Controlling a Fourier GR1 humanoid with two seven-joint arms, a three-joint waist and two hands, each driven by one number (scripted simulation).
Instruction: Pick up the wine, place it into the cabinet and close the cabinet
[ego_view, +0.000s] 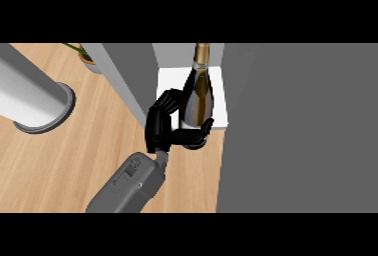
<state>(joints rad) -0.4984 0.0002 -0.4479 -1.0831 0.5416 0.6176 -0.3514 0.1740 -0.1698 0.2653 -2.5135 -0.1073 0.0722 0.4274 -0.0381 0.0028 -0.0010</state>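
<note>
While a grey cylinder (33, 100) stands on the floor (66, 160), the robot hand (166, 127) curls around the wine (196, 95), holding it upright over the cabinet's (295, 125) white shelf (171, 80), apparently for placement.

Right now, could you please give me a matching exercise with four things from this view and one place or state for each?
Things:
1 wine bottle
2 hand
3 grey cylinder
4 plant pot

Places or states:
A at the left edge, on the wooden floor
B black, fingers curled round glass
C gold neck, above the white shelf
D top left, with green leaves

Pairs: 1-C, 2-B, 3-A, 4-D
</note>
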